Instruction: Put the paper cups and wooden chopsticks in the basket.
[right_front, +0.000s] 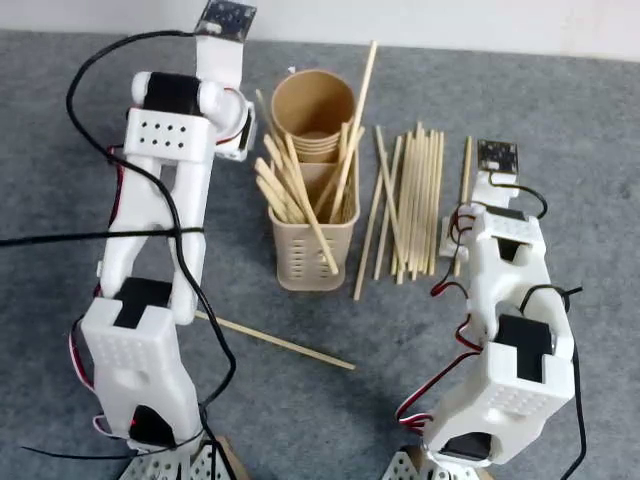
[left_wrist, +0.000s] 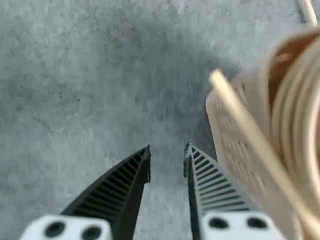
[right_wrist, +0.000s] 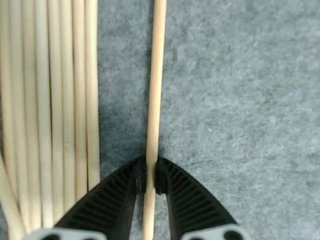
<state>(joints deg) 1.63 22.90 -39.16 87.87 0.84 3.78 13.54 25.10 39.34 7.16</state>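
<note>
Left gripper (left_wrist: 167, 150) jaws stand apart over the mat (left_wrist: 75, 75), basket (left_wrist: 235, 145) just to its right. High view adds stacked paper cups (right_front: 312, 105) and chopsticks (right_front: 290, 190) inside that basket. Right gripper (right_wrist: 151, 170) is clamped on 1 chopstick (right_wrist: 156, 75) lying right of the loose row (right_wrist: 50, 100).

Grey felt-like surface (right_front: 60, 180) covers table; pale strip (right_front: 480, 22) along far edge; soft, even light.
</note>
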